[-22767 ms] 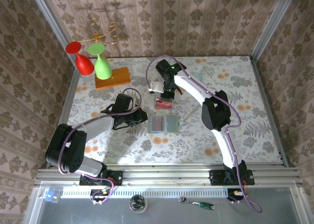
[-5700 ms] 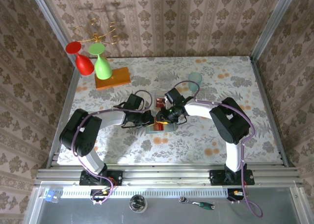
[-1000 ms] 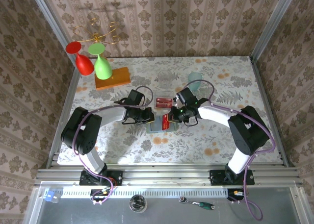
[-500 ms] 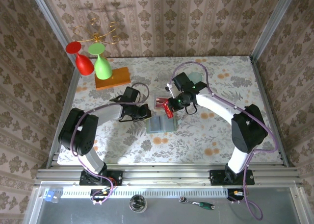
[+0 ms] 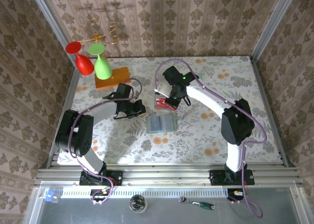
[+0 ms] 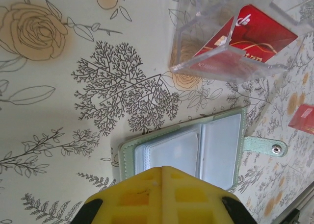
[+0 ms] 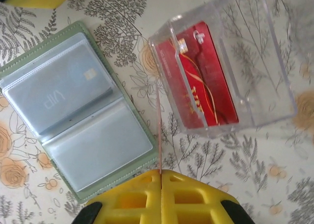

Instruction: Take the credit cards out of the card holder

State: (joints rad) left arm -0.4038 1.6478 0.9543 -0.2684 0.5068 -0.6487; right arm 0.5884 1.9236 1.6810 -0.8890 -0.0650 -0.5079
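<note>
right gripper (image 7: 161, 172) has carried a red card (image 7: 159, 136), pinched edge-on in closed jaws, to the clear box (image 7: 260, 62) holding another. left gripper (image 6: 162, 169): jaws closed, empty. card holder (image 7: 78, 111) lies open at the centre of the desk (image 7: 122, 8), one pale card (image 7: 64, 94) seemingly left.

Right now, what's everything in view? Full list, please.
card holder: one, pale green, open flat mid-table
grey card: one, grey, inside a card holder sleeve
clear box: one, transparent, beside the card holder
boxed card: one, red, in the clear box
held card: one, red, edge-on above the table
red goblet: one, red, far-left corner
green goblet: one, green, beside it
block: one, orange, beside the green goblet
wire stand: one, gold, behind the red goblet
ratchet: one, green and silver, front tray
left hand: one, yellow, shut, empty, near the card holder
right hand: one, yellow, shut on the held card
</note>
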